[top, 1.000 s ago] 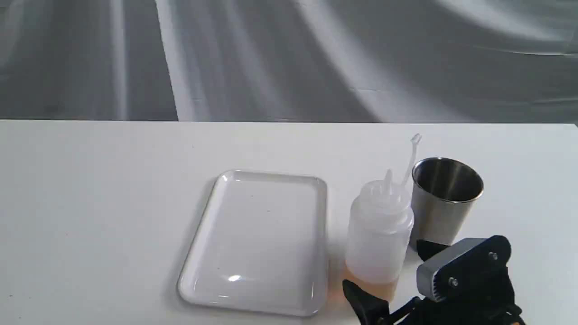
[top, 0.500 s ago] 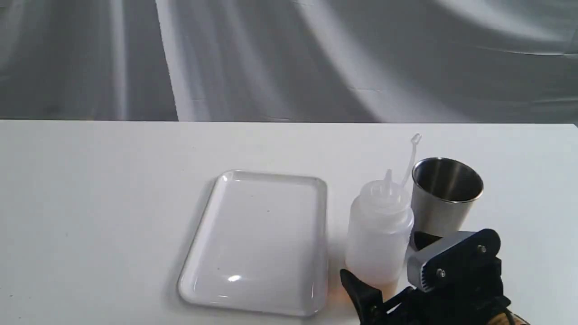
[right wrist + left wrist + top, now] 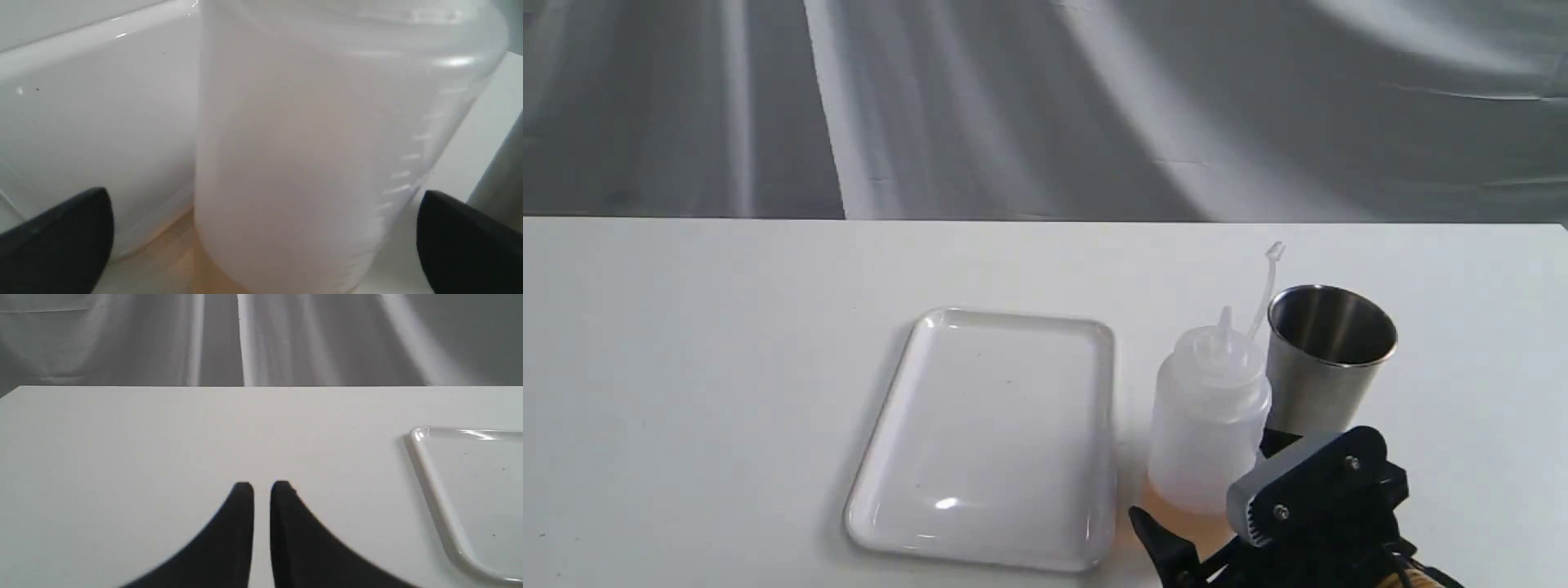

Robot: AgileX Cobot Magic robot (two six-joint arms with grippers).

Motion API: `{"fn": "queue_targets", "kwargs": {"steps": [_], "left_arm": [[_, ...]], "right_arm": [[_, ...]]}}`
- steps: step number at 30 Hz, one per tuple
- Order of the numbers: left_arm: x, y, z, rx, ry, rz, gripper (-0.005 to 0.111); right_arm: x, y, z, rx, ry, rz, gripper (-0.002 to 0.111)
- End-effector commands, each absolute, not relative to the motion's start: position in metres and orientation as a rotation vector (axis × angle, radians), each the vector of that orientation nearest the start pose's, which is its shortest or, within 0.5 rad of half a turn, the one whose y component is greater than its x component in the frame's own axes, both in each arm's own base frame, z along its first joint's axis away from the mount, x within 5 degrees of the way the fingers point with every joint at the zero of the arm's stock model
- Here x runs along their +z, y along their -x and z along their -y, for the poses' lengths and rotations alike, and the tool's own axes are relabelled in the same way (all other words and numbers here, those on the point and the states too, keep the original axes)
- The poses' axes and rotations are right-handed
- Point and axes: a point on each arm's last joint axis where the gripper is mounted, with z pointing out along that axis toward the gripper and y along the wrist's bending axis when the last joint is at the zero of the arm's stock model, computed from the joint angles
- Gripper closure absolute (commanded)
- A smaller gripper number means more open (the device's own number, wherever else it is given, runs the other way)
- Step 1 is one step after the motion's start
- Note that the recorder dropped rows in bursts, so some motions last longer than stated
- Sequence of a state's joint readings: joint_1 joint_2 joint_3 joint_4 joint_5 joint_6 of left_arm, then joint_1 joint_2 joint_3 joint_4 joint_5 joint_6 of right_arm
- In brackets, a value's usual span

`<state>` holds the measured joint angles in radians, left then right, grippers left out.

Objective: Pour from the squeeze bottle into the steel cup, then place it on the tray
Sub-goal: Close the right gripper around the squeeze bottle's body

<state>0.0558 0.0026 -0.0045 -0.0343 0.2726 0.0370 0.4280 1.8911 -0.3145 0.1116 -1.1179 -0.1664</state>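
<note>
Grasping was the step in hand. The right hand [image 3: 1205,482] stood spread wide, one black finger on either side of the squeeze bottle [image 3: 1209,408] and low on its body. In the right wrist view neither finger visibly touched the plastic. The bottle stood upright on the tabletop [image 3: 686,367], between the tray [image 3: 980,441] and the steel cup [image 3: 1327,359] and just beside both. Amber liquid was pooled at its base, and its cap strap rose towards the cup's rim.

To do this well, the hand probably needed to advance a little more so the bottle sat deep between the fingers, then close slowly. The wall looked soft, and a hard squeeze could have sent liquid out of the open nozzle early. The finger on the cup side had little room, so a nudge to the cup was the risk there.

The left hand [image 3: 261,490] hovered over bare tabletop near the tray's corner, its fingers drawn almost together and holding nothing.
</note>
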Motion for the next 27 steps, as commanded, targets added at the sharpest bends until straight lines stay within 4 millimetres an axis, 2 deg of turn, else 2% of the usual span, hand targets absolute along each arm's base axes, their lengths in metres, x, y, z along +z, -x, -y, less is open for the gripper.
{"fn": "queue_targets", "kwargs": {"steps": [1, 12, 20, 27], "left_arm": [[0.189, -0.055, -0.002, 0.034, 0.038, -1.749, 0.098], [0.189, -0.055, -0.002, 0.032, 0.039, -1.749, 0.098], [0.189, -0.055, -0.002, 0.031, 0.041, -1.749, 0.098], [0.189, -0.055, -0.002, 0.034, 0.038, -1.749, 0.098]], "right_arm": [[0.101, -0.238, -0.098, 0.086, 0.467, -1.853, 0.003], [0.106, -0.256, -0.106, 0.07, 0.485, -1.814, 0.003], [0.094, -0.257, -0.106, 0.063, 0.492, -1.826, 0.003], [0.096, -0.261, -0.108, 0.078, 0.472, -1.813, 0.003]]}}
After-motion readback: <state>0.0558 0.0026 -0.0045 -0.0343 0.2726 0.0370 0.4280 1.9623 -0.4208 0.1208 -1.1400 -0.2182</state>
